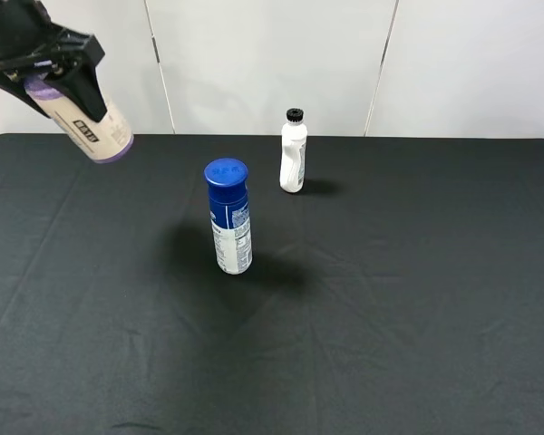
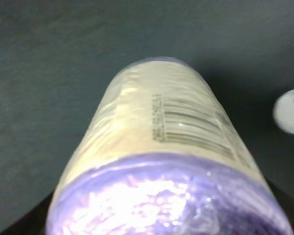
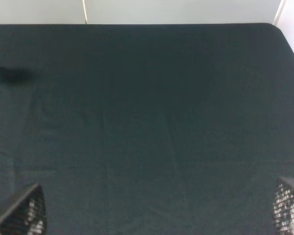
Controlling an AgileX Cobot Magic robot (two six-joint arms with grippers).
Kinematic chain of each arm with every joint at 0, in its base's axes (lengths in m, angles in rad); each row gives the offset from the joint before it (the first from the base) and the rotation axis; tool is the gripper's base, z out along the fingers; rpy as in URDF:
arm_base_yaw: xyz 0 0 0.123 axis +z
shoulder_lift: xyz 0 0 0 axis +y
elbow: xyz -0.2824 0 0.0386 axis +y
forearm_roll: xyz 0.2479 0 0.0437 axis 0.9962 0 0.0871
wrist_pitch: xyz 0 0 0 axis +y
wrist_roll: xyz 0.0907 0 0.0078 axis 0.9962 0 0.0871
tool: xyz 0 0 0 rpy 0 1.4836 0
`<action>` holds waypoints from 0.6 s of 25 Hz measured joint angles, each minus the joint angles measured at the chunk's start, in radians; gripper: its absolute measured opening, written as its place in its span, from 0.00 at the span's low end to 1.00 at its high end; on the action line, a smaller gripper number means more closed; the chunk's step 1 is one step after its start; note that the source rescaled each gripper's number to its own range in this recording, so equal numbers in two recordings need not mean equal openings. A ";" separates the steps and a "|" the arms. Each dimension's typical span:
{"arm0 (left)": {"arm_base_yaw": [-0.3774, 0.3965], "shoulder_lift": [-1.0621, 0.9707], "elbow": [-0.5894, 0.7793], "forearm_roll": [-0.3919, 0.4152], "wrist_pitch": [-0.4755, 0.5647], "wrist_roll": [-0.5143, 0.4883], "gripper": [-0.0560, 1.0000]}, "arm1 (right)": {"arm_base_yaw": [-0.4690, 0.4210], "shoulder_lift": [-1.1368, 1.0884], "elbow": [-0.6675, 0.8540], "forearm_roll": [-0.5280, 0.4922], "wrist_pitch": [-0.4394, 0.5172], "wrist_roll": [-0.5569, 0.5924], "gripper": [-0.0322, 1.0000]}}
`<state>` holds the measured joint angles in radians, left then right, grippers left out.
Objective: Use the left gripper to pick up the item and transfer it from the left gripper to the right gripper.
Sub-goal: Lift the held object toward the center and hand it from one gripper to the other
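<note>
Clamped tight, the jaws of the left gripper (image 1: 62,72) are closed on the item (image 1: 89,120) near its upper purple end, holding it tilted in the air over the far left corner of the table (image 1: 417,317), well clear of the black cloth. Gripping one end leaves most of the beige barrel and the lower end free. I'd judge that suits a handover, since the other arm needs somewhere to take hold. The right gripper (image 3: 157,208) has its mesh-faced jaws spread wide with only cloth beneath them. Up close the roll is a fat cylinder in glossy, crinkled film, with a barcode on its pale side. A blue-capped can (image 1: 228,217) and a slim white bottle (image 1: 293,152) stand upright mid-table, well apart from it. A pale blur at the edge of the left wrist view may be one of them, though I can't say which.
</note>
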<state>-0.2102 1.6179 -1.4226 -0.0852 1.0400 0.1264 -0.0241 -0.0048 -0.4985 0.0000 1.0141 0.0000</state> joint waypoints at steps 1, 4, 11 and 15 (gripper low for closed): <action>0.000 -0.006 0.000 -0.016 0.001 0.000 0.05 | 0.000 0.000 0.000 0.000 0.000 0.000 1.00; -0.001 -0.012 0.000 -0.086 0.002 0.001 0.05 | 0.000 0.000 0.000 0.000 0.000 0.000 1.00; -0.046 -0.012 0.000 -0.281 -0.002 0.079 0.05 | 0.000 0.000 0.000 0.000 0.000 0.000 1.00; -0.071 -0.012 0.000 -0.414 -0.015 0.129 0.05 | 0.000 0.000 0.000 0.000 0.000 0.000 1.00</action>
<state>-0.2816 1.6061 -1.4226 -0.4997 1.0253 0.2558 -0.0241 -0.0048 -0.4985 0.0000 1.0141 0.0000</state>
